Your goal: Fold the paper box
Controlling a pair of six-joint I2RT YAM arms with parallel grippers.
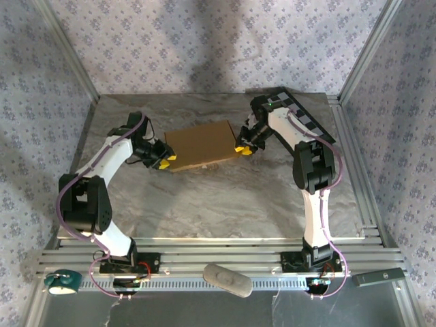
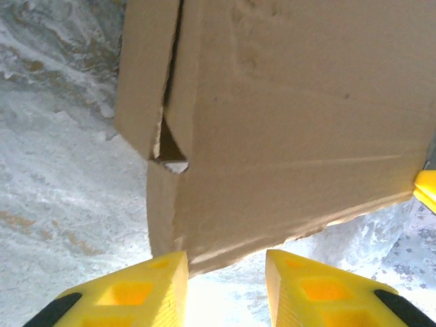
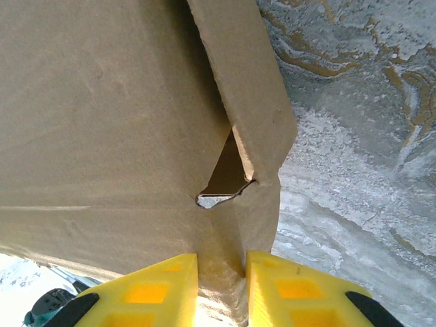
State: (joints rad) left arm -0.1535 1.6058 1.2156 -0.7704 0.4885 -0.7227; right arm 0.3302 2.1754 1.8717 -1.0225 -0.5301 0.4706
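while my right gripper [image 3: 221, 264] pinches a corner of the paper box [image 1: 201, 144], my left gripper [image 2: 225, 266] stands partly open at its opposite end.

Tan-brown paper box [image 1: 199, 144], yellow fingers [image 3: 146, 293], grey marbled table [image 1: 225, 204], black-and-white checkerboard panel [image 1: 311, 117], lilac floral walls [image 1: 204, 48]

2 white-and-black arms [image 1: 102, 163], purple cables [image 1: 61, 197], yellow gripper fingers [image 2: 136, 293]
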